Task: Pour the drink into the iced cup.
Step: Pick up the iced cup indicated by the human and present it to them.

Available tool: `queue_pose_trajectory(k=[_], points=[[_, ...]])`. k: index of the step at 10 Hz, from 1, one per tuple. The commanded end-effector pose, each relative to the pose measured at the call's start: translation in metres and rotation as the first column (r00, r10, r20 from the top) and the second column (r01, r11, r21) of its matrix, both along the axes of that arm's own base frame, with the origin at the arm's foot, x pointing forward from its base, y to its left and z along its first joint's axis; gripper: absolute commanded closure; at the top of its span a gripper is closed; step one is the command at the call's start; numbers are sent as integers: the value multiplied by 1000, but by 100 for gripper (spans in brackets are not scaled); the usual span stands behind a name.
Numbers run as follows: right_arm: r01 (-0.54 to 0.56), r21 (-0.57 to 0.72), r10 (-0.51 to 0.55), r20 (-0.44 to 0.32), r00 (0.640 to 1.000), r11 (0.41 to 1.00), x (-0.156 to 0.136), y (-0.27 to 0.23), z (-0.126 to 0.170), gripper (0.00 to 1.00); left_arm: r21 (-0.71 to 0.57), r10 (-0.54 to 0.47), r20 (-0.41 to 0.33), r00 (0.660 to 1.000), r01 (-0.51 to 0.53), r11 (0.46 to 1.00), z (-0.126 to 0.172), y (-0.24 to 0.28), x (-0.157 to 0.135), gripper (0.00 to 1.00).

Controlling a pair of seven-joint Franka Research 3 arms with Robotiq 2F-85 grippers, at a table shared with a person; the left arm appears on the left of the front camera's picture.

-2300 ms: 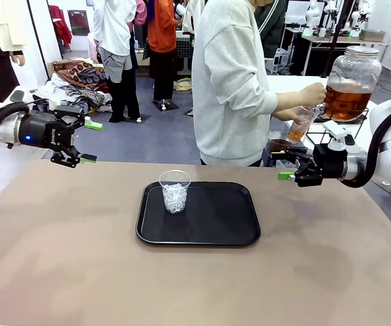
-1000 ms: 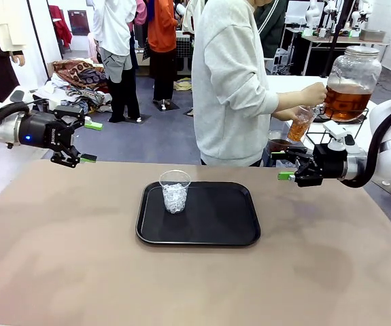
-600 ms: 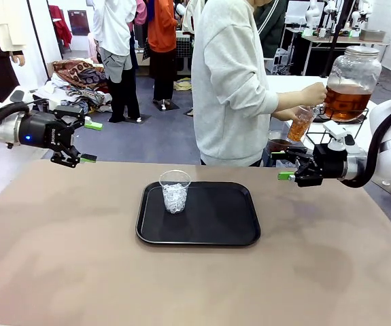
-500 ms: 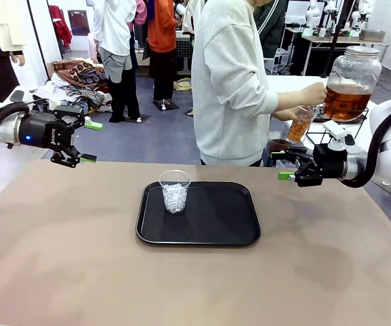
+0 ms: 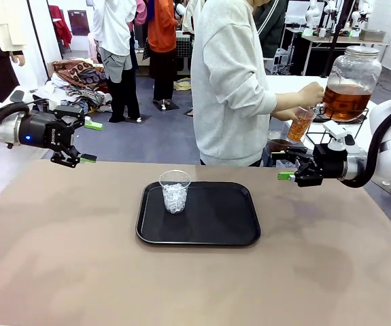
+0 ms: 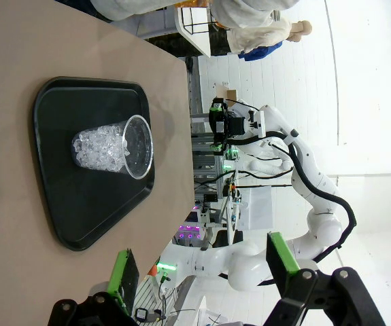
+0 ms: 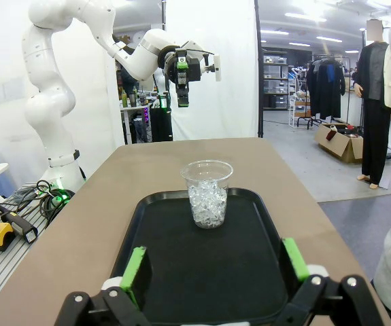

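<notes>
left gripper (image 5: 90, 141): I saw its fingers spread wide with nothing between them. It hung above the table's far left corner, well apart from the tray.
right gripper (image 5: 281, 165): its fingers were also apart and empty. It hovered over the table's far right edge, pointing in toward the middle.
iced cup (image 5: 175, 192): a clear plastic cup stood upright in the far left part of the tray, roughly half full of ice. Neither gripper touched it. In my right wrist view it sat straight ahead, centred between the two green pads.
tray (image 5: 222, 221): black with rounded corners, it lay flat on the middle of the table.
table (image 5: 66, 272): it had a plain brown top.
drink (image 5: 299, 126): amber liquid sat in a second clear cup, held tilted under the jar's tap beyond the table's far right edge.
jar (image 5: 348, 85): a large lidded glass jar, partly full of the same amber liquid, stood on a stand behind the right arm.
person (image 5: 232, 81): in a pale grey sweatshirt, the person stood at the far side, turned toward the jar, one hand (image 5: 312, 94) at the tap.
</notes>
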State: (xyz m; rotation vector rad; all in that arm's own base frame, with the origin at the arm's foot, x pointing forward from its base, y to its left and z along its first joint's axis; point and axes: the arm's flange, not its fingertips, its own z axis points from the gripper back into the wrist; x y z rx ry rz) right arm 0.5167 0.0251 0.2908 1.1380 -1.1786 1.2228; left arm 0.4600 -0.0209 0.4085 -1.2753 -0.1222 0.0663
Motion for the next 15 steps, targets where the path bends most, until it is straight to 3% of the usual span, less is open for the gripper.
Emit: queue_pose_trajectory(k=[1,15], points=[[-2,-6,2,-1,1000,1000,3,2,4,0,-13,9,1,1000,-9,1000,1,-1,0,0],[-2,-6,2,-1,1000,1000,3,2,4,0,-13,9,1,1000,-9,1000,1,-1,0,0]])
